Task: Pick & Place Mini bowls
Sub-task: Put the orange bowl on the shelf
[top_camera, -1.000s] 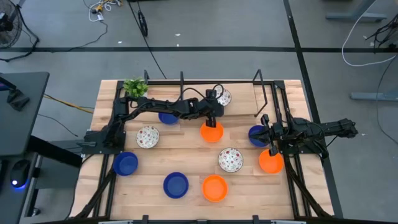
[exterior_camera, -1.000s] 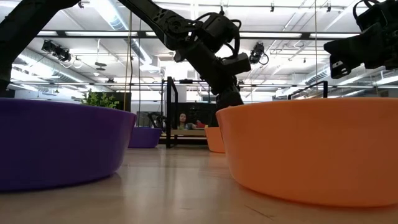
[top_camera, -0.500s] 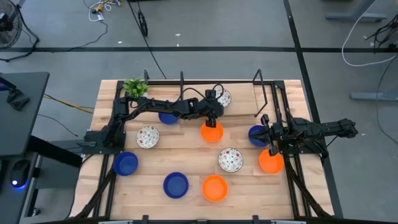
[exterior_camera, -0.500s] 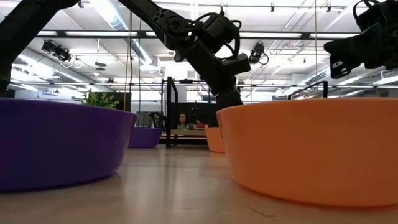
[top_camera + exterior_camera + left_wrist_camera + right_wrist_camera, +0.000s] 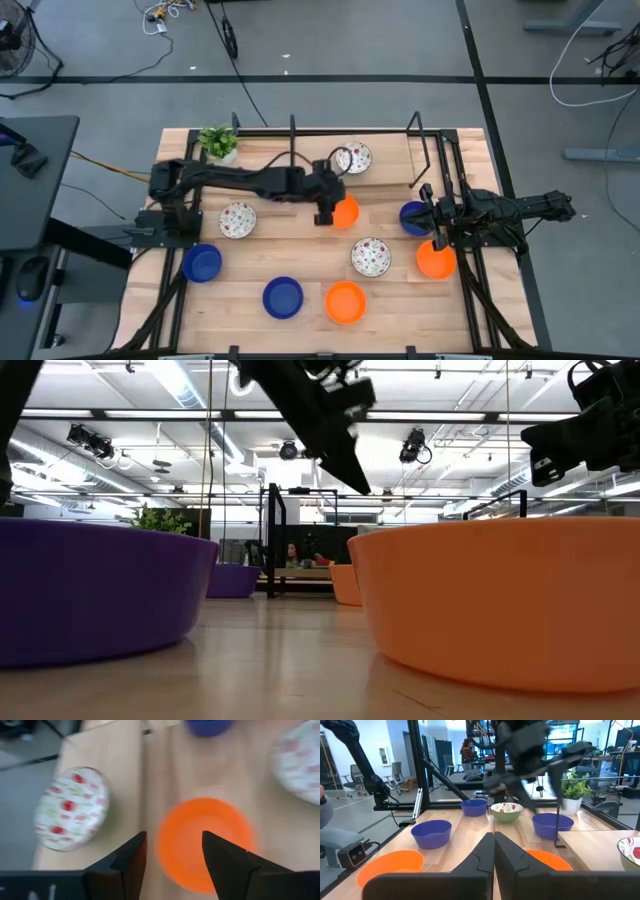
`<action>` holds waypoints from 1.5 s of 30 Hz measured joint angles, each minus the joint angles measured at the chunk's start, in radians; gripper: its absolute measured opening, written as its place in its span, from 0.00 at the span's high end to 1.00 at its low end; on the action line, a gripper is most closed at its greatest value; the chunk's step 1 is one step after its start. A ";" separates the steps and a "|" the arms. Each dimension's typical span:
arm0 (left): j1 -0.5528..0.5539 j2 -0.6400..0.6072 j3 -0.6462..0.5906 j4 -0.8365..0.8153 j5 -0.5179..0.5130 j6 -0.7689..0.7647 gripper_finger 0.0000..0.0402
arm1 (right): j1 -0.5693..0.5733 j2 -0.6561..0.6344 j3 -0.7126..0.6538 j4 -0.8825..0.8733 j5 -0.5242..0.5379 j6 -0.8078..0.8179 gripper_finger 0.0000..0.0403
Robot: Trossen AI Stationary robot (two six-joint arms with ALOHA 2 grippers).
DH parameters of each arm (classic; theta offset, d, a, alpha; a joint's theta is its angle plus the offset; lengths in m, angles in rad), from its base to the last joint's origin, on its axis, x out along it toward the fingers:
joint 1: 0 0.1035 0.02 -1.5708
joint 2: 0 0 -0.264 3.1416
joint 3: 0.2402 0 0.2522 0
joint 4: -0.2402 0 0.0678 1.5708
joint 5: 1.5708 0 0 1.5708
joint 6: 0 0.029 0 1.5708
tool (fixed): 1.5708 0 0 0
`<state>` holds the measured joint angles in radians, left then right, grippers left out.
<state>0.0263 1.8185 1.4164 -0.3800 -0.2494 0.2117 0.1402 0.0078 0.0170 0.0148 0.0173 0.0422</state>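
Several mini bowls rest on their bases on the wooden table (image 5: 300, 250), in blue, orange and white floral. An orange bowl (image 5: 347, 212) sits at the middle. My left gripper (image 5: 324, 213) hovers open just left of and above it. In the left wrist view its two fingers (image 5: 131, 857) frame the bowl's near side (image 5: 205, 842) without touching. In the low view this gripper (image 5: 345, 455) hangs high over the table. My right gripper (image 5: 430, 205) waits shut at the right side, beside a blue bowl (image 5: 408, 216) and above an orange bowl (image 5: 435, 260).
Floral bowls lie at the far middle (image 5: 357, 157), left (image 5: 237, 219) and right of centre (image 5: 370, 257). Blue bowls (image 5: 201, 263) (image 5: 283, 297) and an orange bowl (image 5: 345, 302) sit near the front. A potted plant (image 5: 217, 140) stands at the far left corner, and black frame posts (image 5: 415, 150) stand at the back.
My left gripper has come up off the middle orange bowl and moved toward the table's front edge, tipping less steeply downward. The bowl stays where it was on the table.
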 joint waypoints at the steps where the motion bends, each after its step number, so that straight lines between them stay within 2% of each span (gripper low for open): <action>1: -0.016 -0.028 -0.042 0.023 0.019 -0.021 0.51 | 0.000 0.000 0.000 0.000 0.000 0.000 0.97; 5: -0.091 -0.120 -0.247 0.214 0.072 -0.083 0.51 | 0.000 0.000 0.000 0.000 0.000 0.000 0.97; 11: -0.194 -0.142 -0.531 0.707 0.158 -0.150 0.51 | 0.000 0.000 0.000 0.000 0.000 0.000 0.97; 14: -0.224 -0.098 -0.606 0.906 0.162 -0.151 0.51 | 0.000 0.000 0.000 0.000 0.000 0.000 0.97; 17: -0.234 -0.044 -0.591 0.985 0.111 -0.147 0.51 | 0.000 0.000 0.000 0.000 0.000 0.000 0.97; 20: -0.230 0.026 -0.506 0.928 0.073 -0.142 0.53 | 0.000 0.000 0.000 0.000 0.000 0.000 0.97; 26: -0.219 0.103 -0.286 0.584 -0.028 -0.098 0.61 | 0.000 0.000 0.000 0.000 0.000 0.000 0.97; 31: -0.180 0.134 -0.143 0.336 -0.018 -0.162 0.67 | 0.000 0.000 0.000 0.000 0.000 0.000 0.97; 36: -0.141 0.186 -0.061 0.238 0.044 -0.164 0.70 | 0.000 0.000 0.000 0.000 0.000 0.000 0.97; 45: -0.116 0.231 -0.054 0.211 0.042 -0.147 0.70 | 0.000 0.000 0.000 0.000 0.000 0.000 0.97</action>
<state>-0.0895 2.0491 1.3624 -0.1691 -0.2070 0.0643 0.1402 0.0078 0.0171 0.0151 0.0175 0.0425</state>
